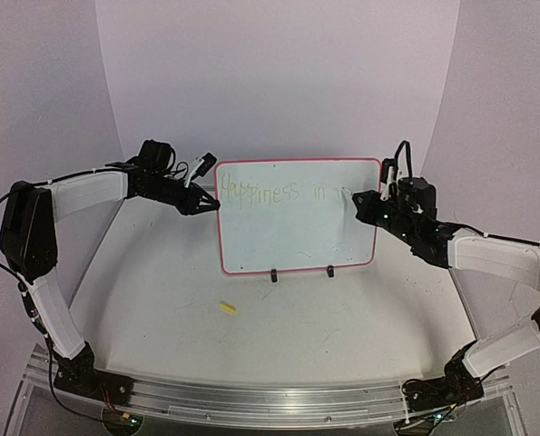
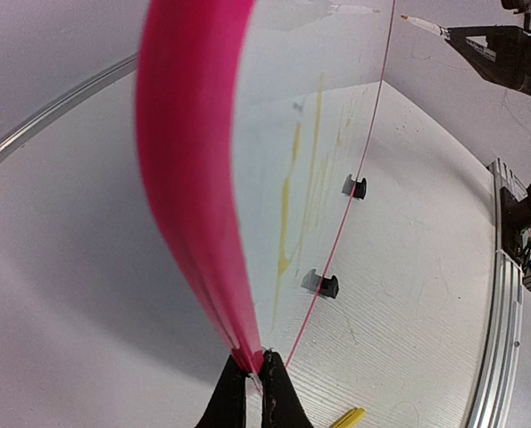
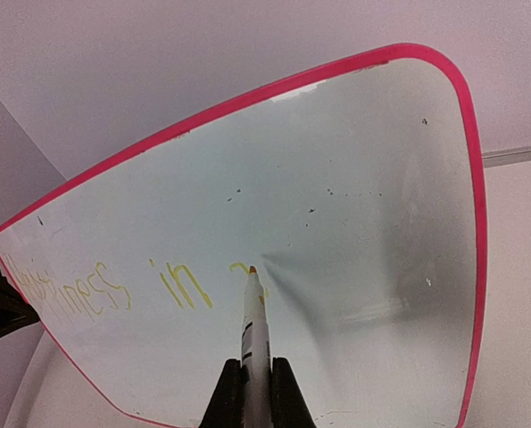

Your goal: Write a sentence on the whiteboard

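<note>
Whiteboard [image 1: 297,236] stands upright near the back of the white table [image 1: 161,300], toward 12 o'clock from the arms. I see a flat, shiny white rectangle with round corners and a thin pink rim. Two small black clip feet [image 1: 272,275] hold up its bottom edge.

The sentence [image 1: 260,193] is thin, pale yellow writing along the top of the whiteboard. So far it reads "Happiness in".

My left gripper [image 2: 256,370] is at the board's 9 o'clock edge, its black fingers pinched tight on the pink rim.

My right gripper [image 3: 256,379] is at the 3 o'clock side, squeezed shut around a slim white marker [image 3: 254,325]. The marker's pointy tip sits at the board just after "in". I cannot tell if it touches.

A little yellow cap [image 1: 227,308] lies on the table at 7 o'clock from the board.
</note>
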Available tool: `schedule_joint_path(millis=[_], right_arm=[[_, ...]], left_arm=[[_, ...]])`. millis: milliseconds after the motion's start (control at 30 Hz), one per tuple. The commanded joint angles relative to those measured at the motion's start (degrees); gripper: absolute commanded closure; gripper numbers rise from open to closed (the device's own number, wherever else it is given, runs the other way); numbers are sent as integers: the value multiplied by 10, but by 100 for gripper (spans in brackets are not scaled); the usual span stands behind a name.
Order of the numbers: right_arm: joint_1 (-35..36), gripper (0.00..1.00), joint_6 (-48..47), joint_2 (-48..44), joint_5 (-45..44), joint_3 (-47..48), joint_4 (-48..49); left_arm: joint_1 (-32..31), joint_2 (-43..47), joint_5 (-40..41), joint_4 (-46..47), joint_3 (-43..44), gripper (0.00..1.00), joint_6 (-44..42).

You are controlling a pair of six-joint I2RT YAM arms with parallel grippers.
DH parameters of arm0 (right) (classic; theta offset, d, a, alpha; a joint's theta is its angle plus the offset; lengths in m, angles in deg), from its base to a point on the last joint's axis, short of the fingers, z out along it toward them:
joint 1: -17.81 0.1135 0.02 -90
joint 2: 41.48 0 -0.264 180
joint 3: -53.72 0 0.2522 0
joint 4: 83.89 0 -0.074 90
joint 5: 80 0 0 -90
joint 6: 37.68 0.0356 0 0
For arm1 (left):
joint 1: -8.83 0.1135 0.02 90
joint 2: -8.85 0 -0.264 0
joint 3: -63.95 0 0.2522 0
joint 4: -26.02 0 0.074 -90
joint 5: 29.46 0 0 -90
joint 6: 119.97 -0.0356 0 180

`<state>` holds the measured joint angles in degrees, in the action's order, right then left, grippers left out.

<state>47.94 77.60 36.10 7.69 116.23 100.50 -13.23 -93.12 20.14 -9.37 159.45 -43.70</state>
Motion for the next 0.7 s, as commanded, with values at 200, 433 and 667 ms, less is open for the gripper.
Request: schedule_joint_path(millis=[200, 433, 667], right_arm=[[-3, 100, -19, 40, -25, 40, 2], [-3, 100, -17, 40, -18, 28, 0], [-3, 100, 5, 55, 19, 2, 3]], left_arm=[[-10, 22, 9, -7, 5, 100, -23], [-10, 20, 9, -7, 6, 100, -23], [-10, 18, 8, -7, 7, 100, -23]])
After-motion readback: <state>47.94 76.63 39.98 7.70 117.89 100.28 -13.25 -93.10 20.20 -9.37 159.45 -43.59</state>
